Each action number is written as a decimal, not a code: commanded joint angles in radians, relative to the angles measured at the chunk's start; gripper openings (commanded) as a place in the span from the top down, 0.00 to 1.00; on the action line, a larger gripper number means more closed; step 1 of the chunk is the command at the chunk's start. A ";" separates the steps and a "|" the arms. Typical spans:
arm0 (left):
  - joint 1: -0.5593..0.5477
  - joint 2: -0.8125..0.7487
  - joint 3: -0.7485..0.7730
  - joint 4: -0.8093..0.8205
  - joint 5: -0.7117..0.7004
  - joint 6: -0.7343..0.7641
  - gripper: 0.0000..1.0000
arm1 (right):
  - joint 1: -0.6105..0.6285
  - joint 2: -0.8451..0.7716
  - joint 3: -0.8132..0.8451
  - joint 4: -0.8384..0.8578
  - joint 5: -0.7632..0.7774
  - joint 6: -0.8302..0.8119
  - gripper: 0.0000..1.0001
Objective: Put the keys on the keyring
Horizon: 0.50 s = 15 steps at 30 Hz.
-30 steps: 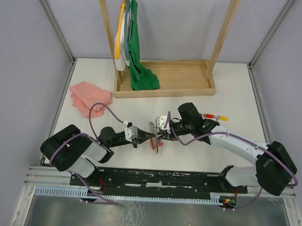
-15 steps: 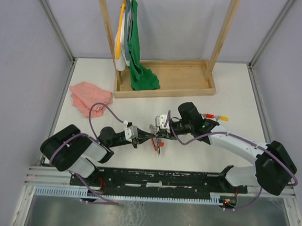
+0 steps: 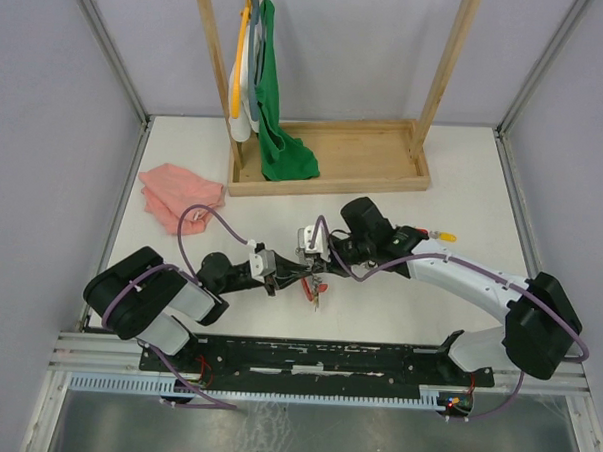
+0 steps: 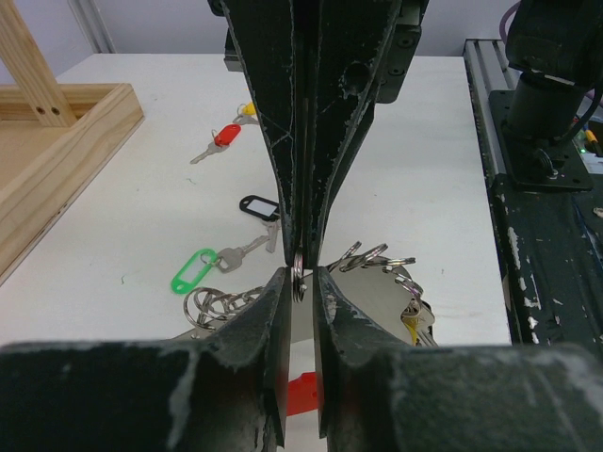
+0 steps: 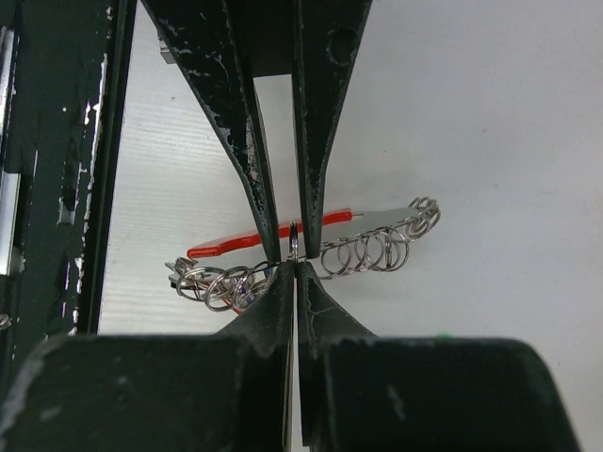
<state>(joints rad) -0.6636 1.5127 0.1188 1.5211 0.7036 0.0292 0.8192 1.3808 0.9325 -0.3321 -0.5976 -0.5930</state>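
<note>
Keyring [image 5: 221, 248] is held up above tabletop [image 3: 463, 193], front-centre, w/ bunch of rings threaded on it. R fingers [image 5: 268, 311] are pinched shut on small ring [image 4: 299, 273]. L fingers [image 4: 264, 330] sit slightly apart, either side of it. Green-tag key [image 4: 193, 273] & black-tag key [image 4: 259, 204] lie loose nearby.

The keyring [image 5: 226, 247] is part red, part grey, hung with silver rings [image 5: 372, 250]. Beyond the keyring on the white counter [image 4: 141, 188] lie silver keys [image 4: 247, 249] tagged green, black, red and yellow. The left hand [image 4: 300, 275] and right hand [image 5: 295, 266] are black, scuffed white.
</note>
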 commanded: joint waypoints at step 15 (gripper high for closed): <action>-0.025 0.009 0.059 0.005 0.019 0.051 0.86 | 0.109 0.120 0.272 -0.332 0.246 -0.051 0.99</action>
<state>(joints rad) -0.6777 1.5272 0.1486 1.4971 0.7170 0.0315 0.9131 1.4967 1.1385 -0.6384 -0.3828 -0.6292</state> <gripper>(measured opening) 0.134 0.015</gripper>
